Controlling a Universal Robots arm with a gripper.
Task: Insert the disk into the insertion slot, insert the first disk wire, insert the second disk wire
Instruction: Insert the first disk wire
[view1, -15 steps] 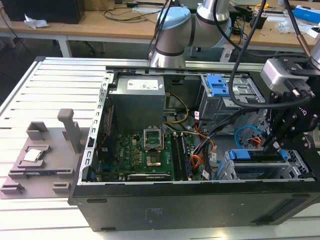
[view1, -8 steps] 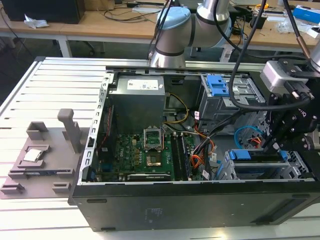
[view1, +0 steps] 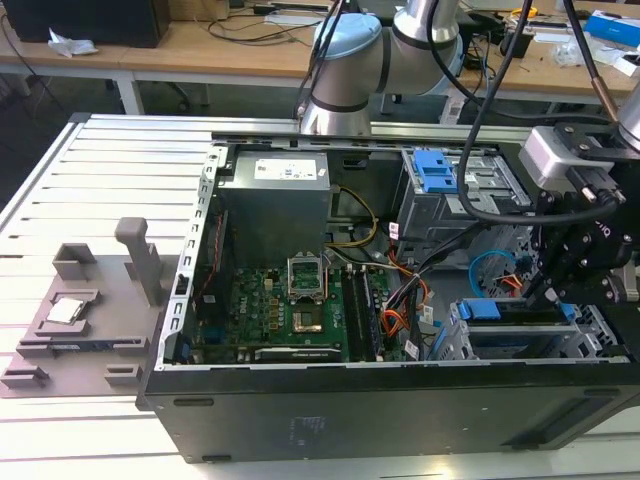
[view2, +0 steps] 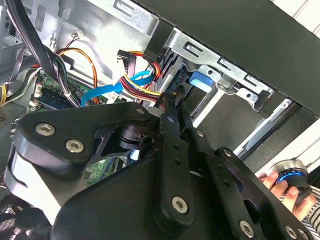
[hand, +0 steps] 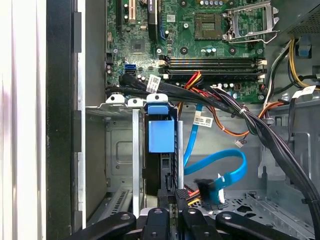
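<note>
The gripper (view2: 170, 102) hangs over the rear end of the insertion slot (hand: 118, 150). Its black fingers are drawn together to a narrow tip right at the plug of a red, yellow and black wire bundle (view2: 142, 82). I cannot tell whether they actually pinch that plug. The steep approach looks chosen to reach past the loose cabling.

The disk (hand: 161, 135) sits inside the slot on its edge, so the first step looks done. Its glossy blue plastic carrier shows at the slot's mouth, and thin silver rails bracket it. The slot's walls are dull stamped sheet metal, pierced with cut-outs.

Just beside the slot, a flat bright blue cable (hand: 220, 165) curls in a loop, with its dark plug lying near the disk's rear end. Whether that plug is seated is unclear.

Beyond the slot lies the green motherboard (hand: 200, 40), studded with sockets and memory rails. Further back stands a taller grey cage (view1: 470, 190) with a blue latch (view1: 435, 170).

All of this is housed in a black computer case (view1: 350, 410), which lies open on a ribbed white desk (view1: 110, 170). Well apart from the slot, a grey moulded fixture (view1: 90, 310) rests on the desk.
</note>
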